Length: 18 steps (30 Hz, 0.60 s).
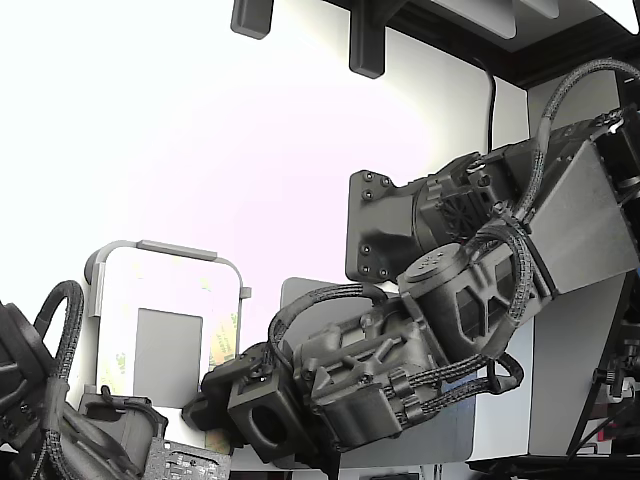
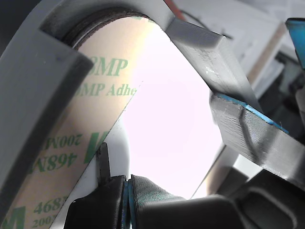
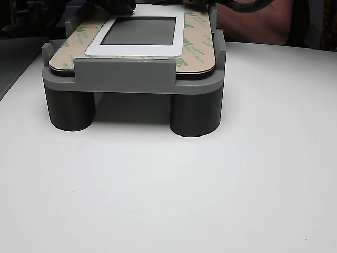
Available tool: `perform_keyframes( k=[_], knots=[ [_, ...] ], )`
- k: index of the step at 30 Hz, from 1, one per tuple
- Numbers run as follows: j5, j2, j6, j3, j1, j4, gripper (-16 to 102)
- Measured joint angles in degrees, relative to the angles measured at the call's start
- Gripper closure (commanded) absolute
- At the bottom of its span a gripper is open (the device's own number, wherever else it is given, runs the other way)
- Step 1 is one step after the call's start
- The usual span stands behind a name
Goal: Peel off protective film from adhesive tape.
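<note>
The protective film (image 2: 71, 143) fills the wrist view as a pale-yellow liner with green lettering, lying flat beside the bright white panel (image 2: 167, 119). My gripper (image 2: 127, 191) sits right at the liner's edge. Its black fingers (image 2: 95, 200) are pressed together on their blue pads, and I cannot see anything between them. In the exterior view the gripper (image 1: 212, 388) is at the fixture's near corner on that view's right, by the yellow-green strip (image 1: 226, 340). The other view shows the film (image 3: 197, 37) along the panel's side. The adhesive tape is hidden under it.
A grey fixture (image 3: 124, 74) on round legs holds the panel above a white table (image 3: 210, 184). A dark grey rectangle (image 3: 139, 30) sits in the panel's middle. A second black arm (image 1: 40, 400) stands at the exterior view's lower left. Fixture walls (image 2: 205, 52) crowd the gripper.
</note>
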State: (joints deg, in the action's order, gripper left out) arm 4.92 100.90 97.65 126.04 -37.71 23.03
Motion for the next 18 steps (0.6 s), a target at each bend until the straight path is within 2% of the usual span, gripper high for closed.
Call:
perform_keyframes(
  k=[18],
  knots=[
    [0.4,0.4,-0.5,0.3,-0.4,0.1,95]
  ],
)
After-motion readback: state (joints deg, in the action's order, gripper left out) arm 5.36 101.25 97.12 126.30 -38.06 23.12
